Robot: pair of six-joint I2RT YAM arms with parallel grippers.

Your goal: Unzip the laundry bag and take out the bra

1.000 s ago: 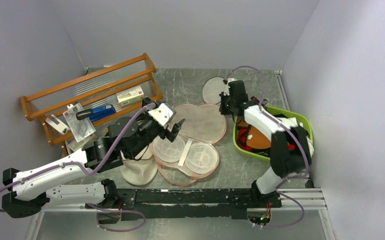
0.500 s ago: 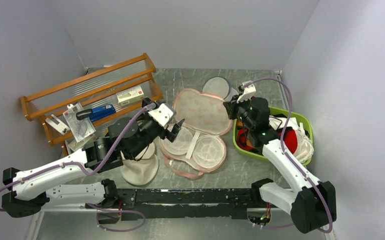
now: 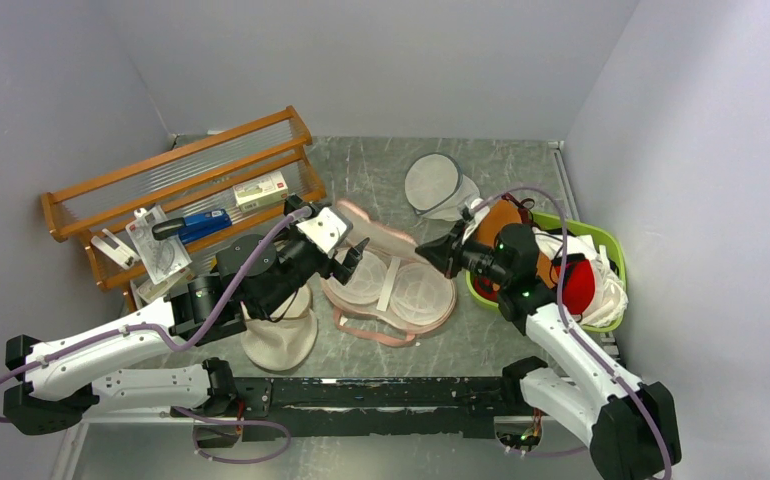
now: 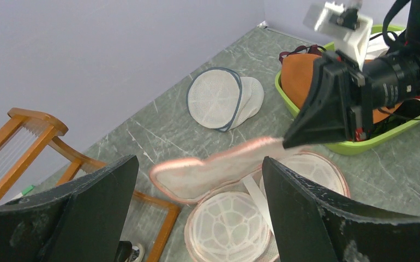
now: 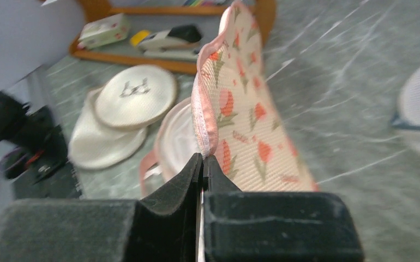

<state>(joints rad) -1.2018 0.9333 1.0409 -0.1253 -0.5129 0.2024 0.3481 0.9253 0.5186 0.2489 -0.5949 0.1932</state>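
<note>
Though the overhead view barely shows it, right hand (image 5: 202,162) clenched on the laundry bag (image 5: 243,123) rim; left hand (image 3: 356,254) released.

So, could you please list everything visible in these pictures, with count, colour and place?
padded peanut-shaped laundry bag: one, pale pink with red-orange flowers, table centre, lid lifted
green plastic basket: one, green, right side
orange moulded-cup bra: one, orange, in the basket
red garment: one seen, red, in the basket
round white mesh pouch: one, white, dark rim, far centre
cream mesh bag: one, cream, near left
wooden rack: one, brown, far left
left claw: one, black, open, beside the bag
right claw: one, black, shut on the bag's lid
</note>
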